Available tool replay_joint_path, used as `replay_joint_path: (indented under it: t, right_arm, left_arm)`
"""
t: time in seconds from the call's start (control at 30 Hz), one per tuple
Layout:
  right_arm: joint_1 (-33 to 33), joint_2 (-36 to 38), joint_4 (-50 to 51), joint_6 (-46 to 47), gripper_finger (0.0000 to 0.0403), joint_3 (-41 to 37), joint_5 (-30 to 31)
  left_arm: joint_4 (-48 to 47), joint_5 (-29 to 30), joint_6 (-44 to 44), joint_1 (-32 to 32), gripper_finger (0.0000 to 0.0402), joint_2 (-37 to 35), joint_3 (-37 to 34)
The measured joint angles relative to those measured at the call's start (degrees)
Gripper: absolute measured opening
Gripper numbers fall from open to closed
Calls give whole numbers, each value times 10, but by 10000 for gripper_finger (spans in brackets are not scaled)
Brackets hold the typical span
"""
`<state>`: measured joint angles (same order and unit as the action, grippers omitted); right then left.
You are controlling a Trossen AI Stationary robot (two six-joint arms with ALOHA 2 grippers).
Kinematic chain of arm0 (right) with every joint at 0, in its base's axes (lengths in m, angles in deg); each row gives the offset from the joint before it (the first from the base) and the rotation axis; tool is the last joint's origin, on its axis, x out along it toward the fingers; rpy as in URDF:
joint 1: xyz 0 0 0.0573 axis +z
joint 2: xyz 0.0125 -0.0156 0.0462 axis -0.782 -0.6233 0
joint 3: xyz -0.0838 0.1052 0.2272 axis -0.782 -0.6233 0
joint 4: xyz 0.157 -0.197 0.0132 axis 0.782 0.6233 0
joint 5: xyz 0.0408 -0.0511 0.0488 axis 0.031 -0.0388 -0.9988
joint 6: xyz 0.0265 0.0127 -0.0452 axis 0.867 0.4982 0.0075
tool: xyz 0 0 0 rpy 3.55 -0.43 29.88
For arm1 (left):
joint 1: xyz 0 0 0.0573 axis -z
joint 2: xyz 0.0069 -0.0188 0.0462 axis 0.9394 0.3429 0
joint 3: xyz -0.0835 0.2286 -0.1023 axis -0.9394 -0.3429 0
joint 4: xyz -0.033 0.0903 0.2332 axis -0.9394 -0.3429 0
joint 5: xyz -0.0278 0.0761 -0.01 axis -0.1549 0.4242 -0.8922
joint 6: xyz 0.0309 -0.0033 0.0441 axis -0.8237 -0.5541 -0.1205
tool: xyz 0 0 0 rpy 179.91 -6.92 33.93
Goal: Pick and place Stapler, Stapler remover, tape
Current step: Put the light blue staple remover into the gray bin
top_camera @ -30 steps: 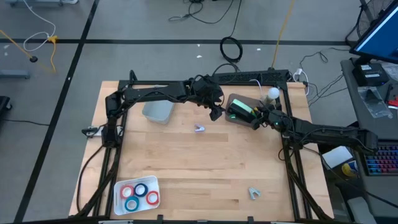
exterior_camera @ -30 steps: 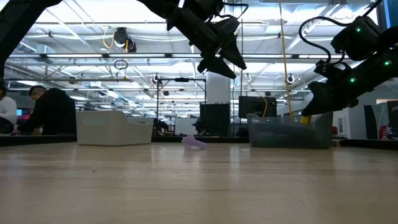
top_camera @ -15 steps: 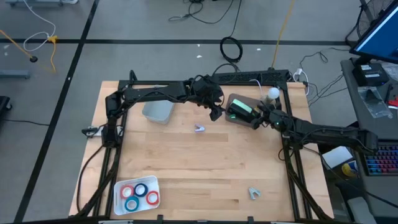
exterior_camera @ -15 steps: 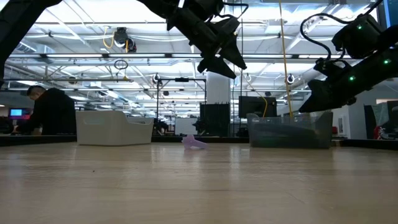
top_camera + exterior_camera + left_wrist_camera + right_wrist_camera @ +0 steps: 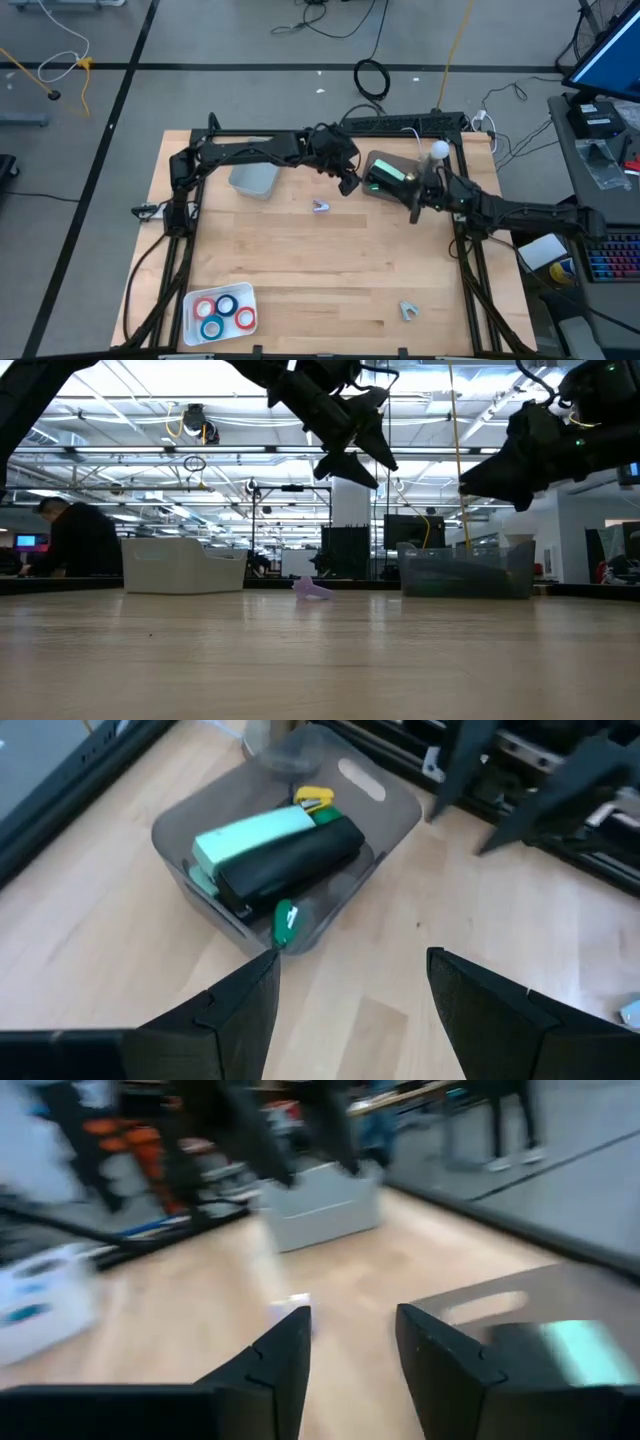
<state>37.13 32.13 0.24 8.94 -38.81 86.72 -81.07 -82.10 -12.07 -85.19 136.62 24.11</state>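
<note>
Light wooden table (image 5: 320,270), both dark arms reaching in over its far half. Left pincer (image 5: 347,184) hangs in the air between a pale grey open bin (image 5: 254,179) and a smoky translucent bin (image 5: 385,178); its fingers (image 5: 240,1005) stand well apart with nothing between them. In the left wrist view, the smoky bin holds a mint-green and black stapler (image 5: 285,855) lying on its side, with a small yellow piece and a small green piece beside it. Right pincer (image 5: 416,212) sits at the near right edge of that same bin, raised above the table in the low view (image 5: 480,480); its fingers (image 5: 280,1365) are parted with a gap and carry nothing. A small pale lilac stapler remover (image 5: 321,207) lies on the bare table just in front of the left pincer, apart from both bins. A second small grey remover-like piece (image 5: 408,311) lies near the front right edge. The tape, two red and two blue small rolls with white cores (image 5: 224,311), sits in a white tray (image 5: 245,293) at the front left corner, well apart from both arms.
</note>
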Motion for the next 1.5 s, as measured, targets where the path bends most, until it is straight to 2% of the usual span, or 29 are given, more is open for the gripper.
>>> replay_joint_path:
  t: [0.13, 0.3, 0.5, 0.87, 1.2, 1.33, 1.5]
  right_arm:
    - [34, 0, -1, 35, 134, 0, -35]
    - [90, 0, -8, 71, 128, 0, -64]
    - [177, 0, -46, 97, 116, 0, -71]
    - [289, -1, -57, 142, 87, 0, -67]
    - [344, -14, -135, 126, 76, 0, -21]
    - [360, -33, -147, 113, 76, 9, 4]
    - [378, -76, -129, 80, 76, 60, 22]
  left_arm:
    - [-18, -4, -7, 7, 257, 0, 0]
    - [-26, -64, -40, 24, 258, 0, 0]
    - [-24, -69, -38, 55, 258, 0, 0]
    - [41, -48, 1, 127, 257, -33, -1]
    - [43, 21, -6, 167, 257, -89, -3]
    - [64, 34, -1, 173, 257, -118, -50]
    - [145, 36, 22, 176, 258, -188, -169]
